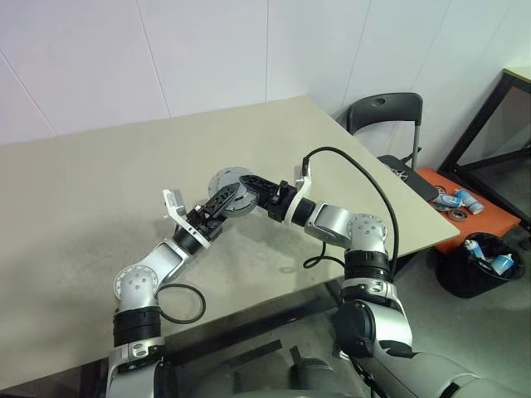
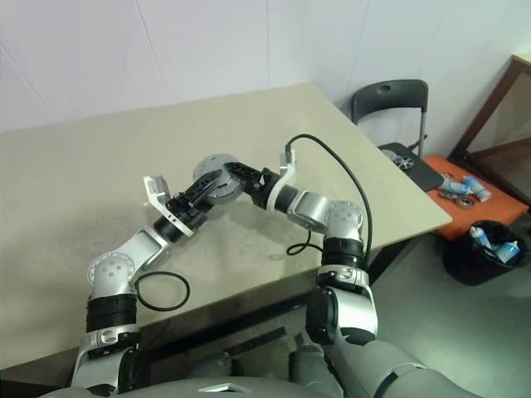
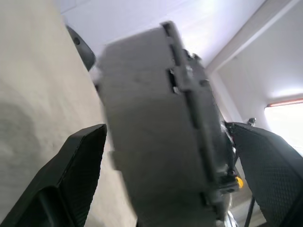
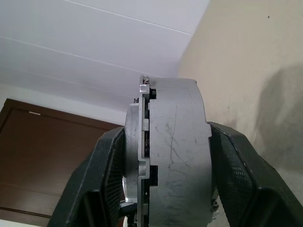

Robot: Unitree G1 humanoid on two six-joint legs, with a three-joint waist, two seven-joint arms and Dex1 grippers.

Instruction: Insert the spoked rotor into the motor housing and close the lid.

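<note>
Motor housing (image 4: 165, 156) clamped between right fingers (image 4: 236, 175), left fingers (image 3: 71, 175) spread wide around it

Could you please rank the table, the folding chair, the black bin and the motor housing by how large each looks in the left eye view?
1. table
2. folding chair
3. black bin, close behind the chair, so that pair is unsure
4. motor housing, partly hidden by the right gripper shut on it
</note>
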